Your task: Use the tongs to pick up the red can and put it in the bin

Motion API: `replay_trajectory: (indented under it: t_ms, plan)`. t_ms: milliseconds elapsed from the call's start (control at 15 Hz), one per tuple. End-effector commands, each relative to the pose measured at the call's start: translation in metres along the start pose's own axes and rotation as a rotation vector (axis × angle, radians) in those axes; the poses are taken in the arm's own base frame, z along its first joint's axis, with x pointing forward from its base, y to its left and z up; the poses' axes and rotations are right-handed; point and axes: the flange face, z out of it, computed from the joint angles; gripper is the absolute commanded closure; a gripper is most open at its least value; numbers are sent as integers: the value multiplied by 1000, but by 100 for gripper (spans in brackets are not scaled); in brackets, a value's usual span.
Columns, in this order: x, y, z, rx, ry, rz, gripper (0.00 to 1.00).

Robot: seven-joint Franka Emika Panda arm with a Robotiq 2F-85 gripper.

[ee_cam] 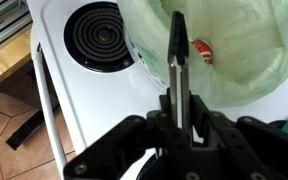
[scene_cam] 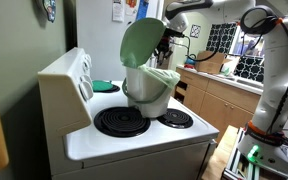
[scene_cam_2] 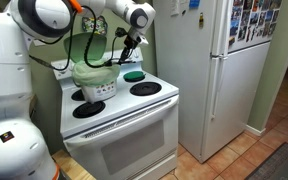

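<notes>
1. Wrist view: the hand (ee_cam: 181,118) is seen clamped on the tongs (ee_cam: 176,60), whose two arms are pressed together and point into the bin (ee_cam: 149,60).
2. The red can (ee_cam: 201,50) is seen against the pale liner within the bin's mouth, just beside the tong tips; it is not pinched.
3. The drop is judged to be done: the can already lies in the bag.
4. The raised lid (scene_cam: 141,42) stands close to the hand and should be cleared.
5. A burner (ee_cam: 99,35), a flat green round thing (scene_cam_2: 134,75) and a fridge (scene_cam_2: 239,70) are nearby, none obstructing.
</notes>
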Motion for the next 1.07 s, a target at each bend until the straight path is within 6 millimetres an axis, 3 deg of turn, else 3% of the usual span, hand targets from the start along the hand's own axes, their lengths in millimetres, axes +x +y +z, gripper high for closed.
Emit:
replay_trajectory:
  t_ms: [0,133,200,667,1000]
  plan:
    - [2,1,1,0,-8,-2,74]
    - [2,1,1,3,-12,-4,74]
    - [1,1,1,3,-12,-4,94]
    - [51,44,24,-193,-118,-40,94]
    - [104,46,45,-294,-49,11,94]
